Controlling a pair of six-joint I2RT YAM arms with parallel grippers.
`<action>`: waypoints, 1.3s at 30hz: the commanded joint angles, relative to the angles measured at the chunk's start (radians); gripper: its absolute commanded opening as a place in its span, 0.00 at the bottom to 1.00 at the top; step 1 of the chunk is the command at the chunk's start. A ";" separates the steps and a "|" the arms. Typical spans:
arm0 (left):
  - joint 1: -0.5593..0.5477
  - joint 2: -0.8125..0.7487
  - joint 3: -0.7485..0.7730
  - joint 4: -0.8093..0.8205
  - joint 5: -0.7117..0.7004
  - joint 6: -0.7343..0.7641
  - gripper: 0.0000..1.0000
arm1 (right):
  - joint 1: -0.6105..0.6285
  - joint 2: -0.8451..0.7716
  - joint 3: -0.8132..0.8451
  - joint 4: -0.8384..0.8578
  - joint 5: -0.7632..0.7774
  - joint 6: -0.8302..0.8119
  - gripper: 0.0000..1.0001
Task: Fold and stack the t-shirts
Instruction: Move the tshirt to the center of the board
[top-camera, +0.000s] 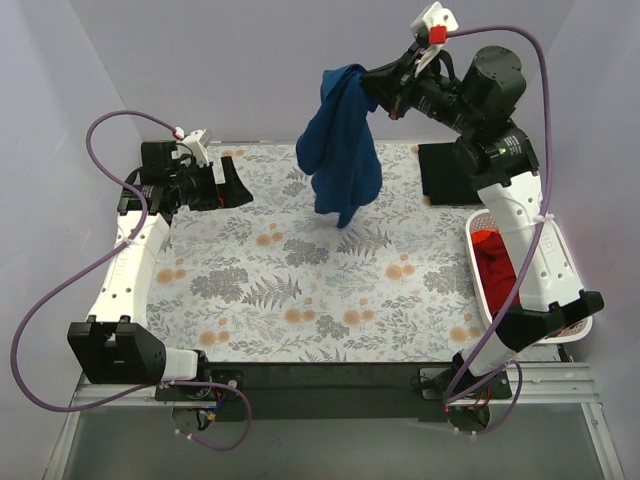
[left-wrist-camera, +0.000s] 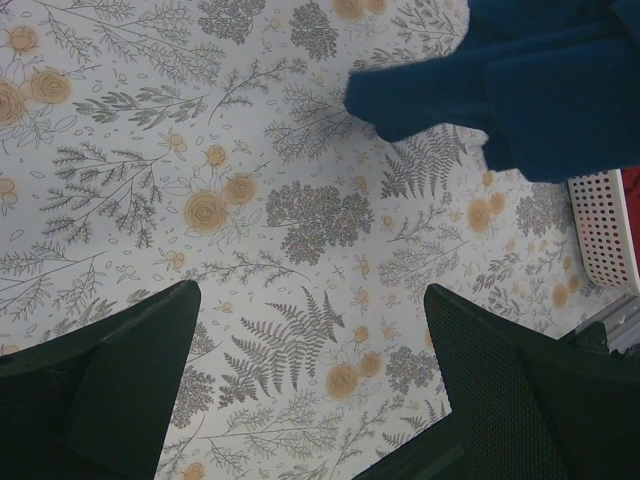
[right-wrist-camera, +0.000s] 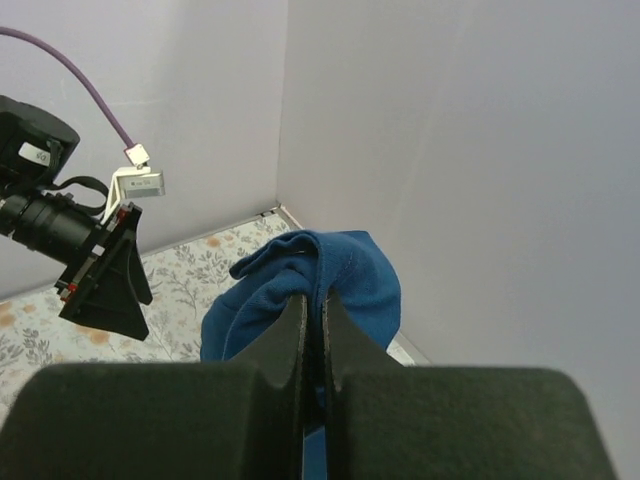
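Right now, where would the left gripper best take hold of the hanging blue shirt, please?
The blue shirt hangs bunched from the shut right gripper; I'd grip its free bottom corner, coming from the left, where the open left gripper faces it.

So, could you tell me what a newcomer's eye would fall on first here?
The blue t-shirt dangling over the far middle of the floral table cover, pinched in the raised right gripper. Then the left gripper, open and empty at the far left, and the white basket at the right edge with red cloth inside.
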 joint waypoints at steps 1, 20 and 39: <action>0.005 -0.033 0.045 -0.015 -0.018 0.002 0.95 | 0.048 -0.023 -0.018 0.063 0.133 -0.085 0.01; 0.005 -0.038 -0.064 -0.064 0.097 0.178 0.95 | 0.057 -0.021 -0.592 -0.219 0.183 -0.363 0.93; -0.237 0.275 -0.051 -0.018 0.002 0.330 0.78 | -0.011 0.364 -0.428 -0.344 0.040 -0.271 0.84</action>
